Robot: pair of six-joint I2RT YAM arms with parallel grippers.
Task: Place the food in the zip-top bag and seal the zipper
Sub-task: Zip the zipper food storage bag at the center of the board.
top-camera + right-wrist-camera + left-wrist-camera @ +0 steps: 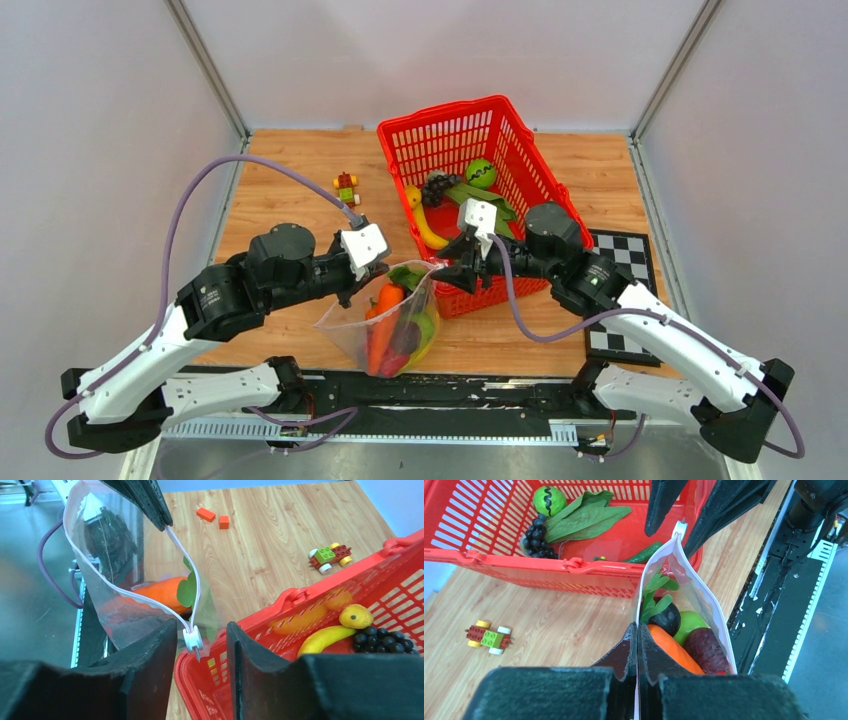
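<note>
Clear bag point(350, 328) is held up over the table's point(290, 170) front edge, just beside the near corner of the red basket point(520, 135), with its mouth open and the zipper point(196, 580) unsealed. Inside the bag are a carrot point(671, 647), a green piece point(689, 625), a dark round piece point(669, 619), a dark red piece point(706, 650) and green leaves point(656, 597). Left gripper point(637, 630) is clenched on one end of the bag's mouth edge. Right gripper point(201, 627) is released, its fingers either side of the white slider point(192, 639) at the other end; contact cannot be told. The basket holds a small watermelon, grapes point(437, 187), a banana point(425, 225), flat leaves point(584, 517) and a small green pod point(644, 554). A toy block car point(346, 186) sits on the wood left of the basket, well apart from the bag. Two orange blocks point(205, 514) lie on the table beyond the bag. A checkerboard point(625, 250) lies right of the basket, partly under the right arm.
</note>
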